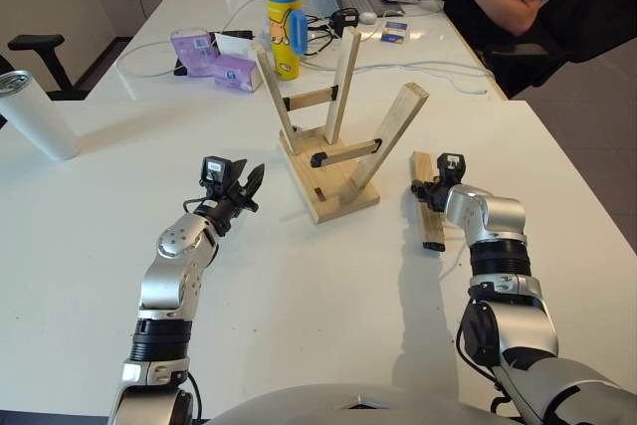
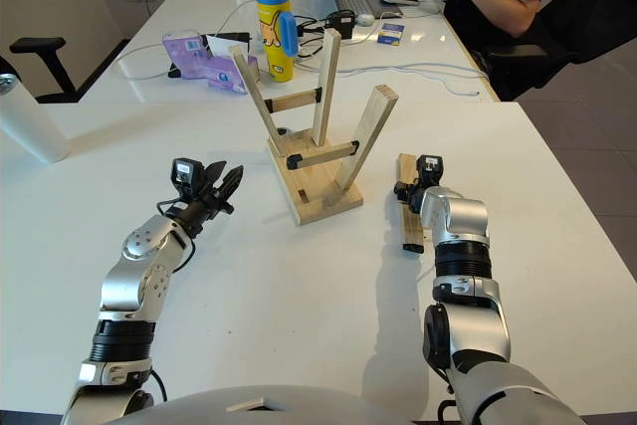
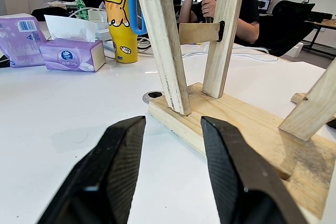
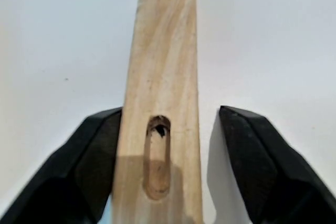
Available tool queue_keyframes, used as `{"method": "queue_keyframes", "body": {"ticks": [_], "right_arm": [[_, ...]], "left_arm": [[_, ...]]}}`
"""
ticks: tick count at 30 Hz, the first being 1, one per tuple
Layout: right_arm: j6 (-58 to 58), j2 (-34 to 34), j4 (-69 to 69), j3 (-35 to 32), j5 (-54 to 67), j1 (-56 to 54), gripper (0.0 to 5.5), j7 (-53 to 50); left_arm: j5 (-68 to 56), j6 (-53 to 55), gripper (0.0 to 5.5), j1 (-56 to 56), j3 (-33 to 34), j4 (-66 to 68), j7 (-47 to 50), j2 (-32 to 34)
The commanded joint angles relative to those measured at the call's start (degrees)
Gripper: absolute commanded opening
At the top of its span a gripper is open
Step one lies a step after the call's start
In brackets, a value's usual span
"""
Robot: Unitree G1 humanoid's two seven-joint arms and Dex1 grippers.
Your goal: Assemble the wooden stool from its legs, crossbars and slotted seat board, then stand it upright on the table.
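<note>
The slotted seat board (image 1: 333, 198) lies flat at mid-table with three legs standing up out of it: a far-left leg (image 1: 273, 87), a far leg (image 1: 344, 82) and a leaning right leg (image 1: 395, 138). One crossbar joins the far-left and far legs; another is fixed only to the right leg, its left end free. A loose leg (image 1: 430, 218) with an oval slot (image 4: 157, 156) lies flat to the right of the board. My right gripper (image 1: 430, 189) is open, one finger on each side of that leg's far end (image 4: 163, 66). Left of the board, my left gripper (image 1: 245, 184) hovers open and holds nothing; the board's edge (image 3: 231, 124) is just beyond its fingertips.
A white tumbler (image 1: 35, 111) stands at the far left. Behind the stool are a tissue box (image 1: 235, 72), a purple pack (image 1: 193, 46), a yellow cup (image 1: 285, 32) and cables. A person sits at the far right corner. The table's right edge is near the loose leg.
</note>
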Motion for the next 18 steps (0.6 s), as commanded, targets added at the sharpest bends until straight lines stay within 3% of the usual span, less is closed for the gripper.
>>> {"method": "queue_keyframes", "body": {"ticks": [1,4,8,9,18], "right_arm": [[2.5,1.1,1.2,0.4,0.5,1.3,2.48,0.5],[2.5,1.0,1.0,0.4,0.6,1.3,2.06,0.6],[2.4,0.9,1.2,0.4,0.6,1.2,2.06,0.9],[2.4,0.8,1.2,0.4,0.5,1.2,2.42,0.8],[2.5,0.6,1.2,0.1,0.3,0.7,3.6,0.8]], "left_arm": [[0.1,0.6,1.94,0.2,-0.1,-0.4,-0.1,0.2],[0.1,0.7,1.94,0.2,-0.2,-0.5,0.0,0.1],[0.2,0.6,1.94,0.2,-0.2,-0.4,0.0,0.1],[0.2,0.6,1.94,0.2,-0.2,-0.4,0.0,0.1],[0.1,0.5,1.94,0.3,-0.2,-0.4,-0.1,0.1]]}}
